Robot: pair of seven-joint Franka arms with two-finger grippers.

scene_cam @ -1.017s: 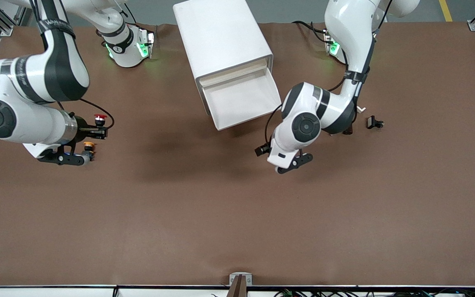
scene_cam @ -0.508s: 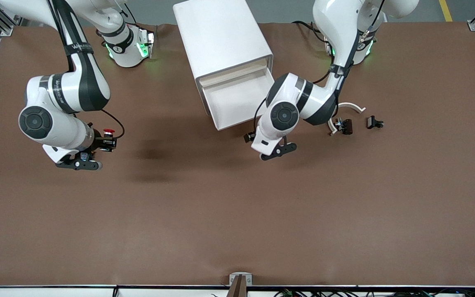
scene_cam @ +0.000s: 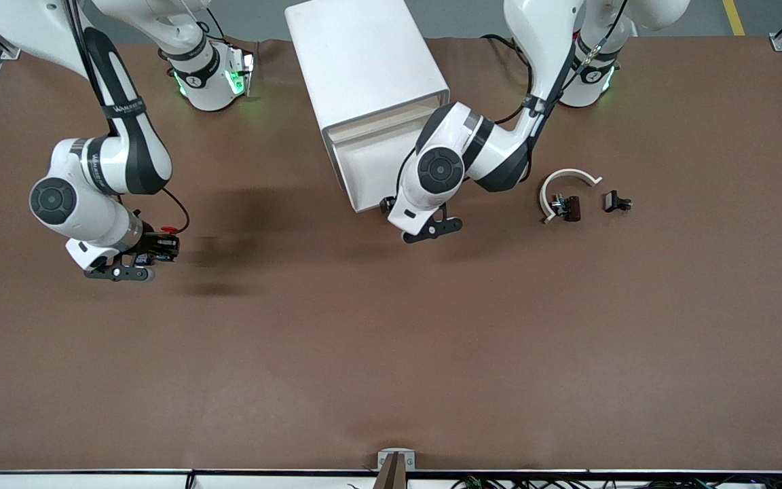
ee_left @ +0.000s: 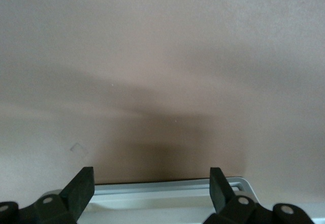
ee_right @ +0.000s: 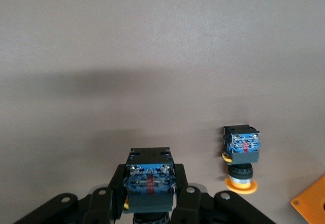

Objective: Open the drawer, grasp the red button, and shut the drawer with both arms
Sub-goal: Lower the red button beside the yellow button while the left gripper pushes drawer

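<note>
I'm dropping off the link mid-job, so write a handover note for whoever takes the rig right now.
Right gripper: shut on the button, red cap, over the table toward the right arm's end.
Left gripper: open, empty, at the front edge of the drawer.
Drawer: pulled out of the cabinet.
Yellow-capped button: on the table by the right gripper; leave it.
Done: drawer opened, button grabbed.
Left: close the drawer.
</note>
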